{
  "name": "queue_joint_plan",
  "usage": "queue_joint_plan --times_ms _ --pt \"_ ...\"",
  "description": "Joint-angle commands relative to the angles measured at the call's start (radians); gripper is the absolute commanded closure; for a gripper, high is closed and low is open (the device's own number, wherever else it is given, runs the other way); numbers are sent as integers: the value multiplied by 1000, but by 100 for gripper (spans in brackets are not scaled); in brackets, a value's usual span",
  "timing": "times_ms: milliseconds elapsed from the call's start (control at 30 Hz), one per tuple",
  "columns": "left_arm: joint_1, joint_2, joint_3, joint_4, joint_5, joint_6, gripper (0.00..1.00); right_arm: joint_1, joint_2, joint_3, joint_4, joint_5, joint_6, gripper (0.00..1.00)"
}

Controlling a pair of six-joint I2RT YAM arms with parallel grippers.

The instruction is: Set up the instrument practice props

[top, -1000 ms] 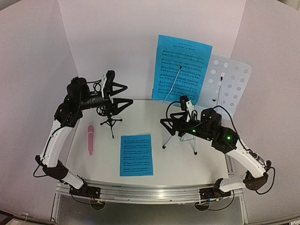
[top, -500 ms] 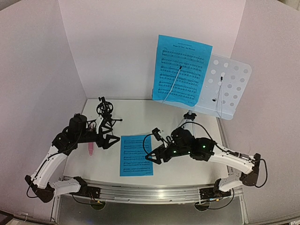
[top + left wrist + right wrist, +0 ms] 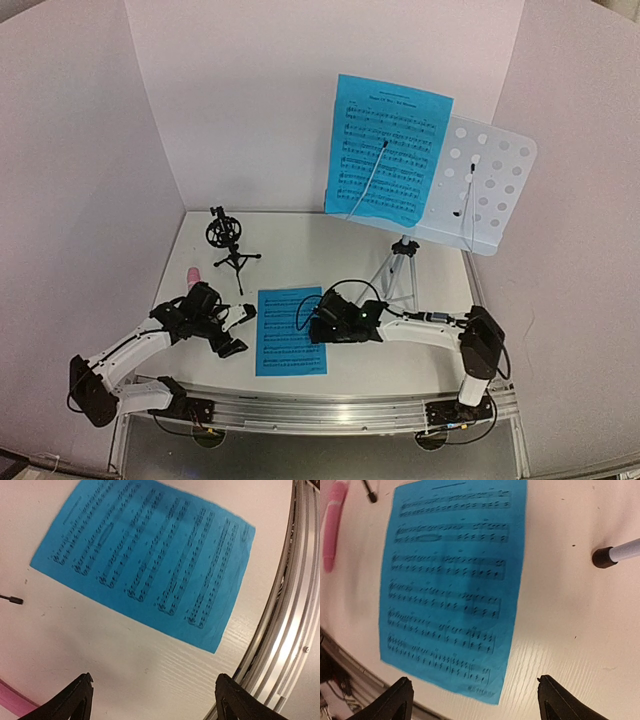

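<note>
One blue sheet-music page (image 3: 388, 150) leans on the white perforated music stand (image 3: 485, 185), whose silver tripod legs (image 3: 400, 278) stand at the back right. The other page (image 3: 290, 330) lies flat near the table's front edge. My left gripper (image 3: 238, 330) hangs open low over the bare table just left of it, page (image 3: 145, 560) ahead of the fingers (image 3: 84, 685). My right gripper (image 3: 308, 328) is open over the page's right front corner (image 3: 490, 690). The pink microphone (image 3: 192, 272) lies at the left, mostly hidden by my left arm. The black tripod mic mount (image 3: 228, 245) stands behind it.
An aluminium rail (image 3: 280, 630) runs along the table's front edge, close to both grippers. White walls enclose the table on three sides. A stand leg's rubber foot (image 3: 615, 554) rests right of the flat page. The pink microphone (image 3: 332, 525) lies left of it.
Both arms have dropped from the mic mount and the stand's legs to the flat page at the front. The left jaws have narrowed slightly, still open.
</note>
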Motion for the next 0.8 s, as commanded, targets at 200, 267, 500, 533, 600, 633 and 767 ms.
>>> queue_joint_plan --times_ms 200,267,500,533,600,633,767 --pt "2 125 -178 234 29 368 21 -123 325 262 -14 66 0 17" --pt "2 151 -194 283 41 399 21 -145 362 285 -15 58 -6 18" --pt "-8 226 -208 352 91 469 20 -184 484 388 -13 -3 -80 19" --pt "-13 238 -207 359 92 477 20 -190 499 400 -9 -29 -88 20" --pt "-19 260 -214 377 94 493 20 -194 520 407 19 -76 -97 22" --pt "-20 267 -221 391 95 504 20 -196 525 402 38 -94 -95 22" --pt "-18 290 -250 455 95 536 22 -203 514 338 133 -146 -57 25"
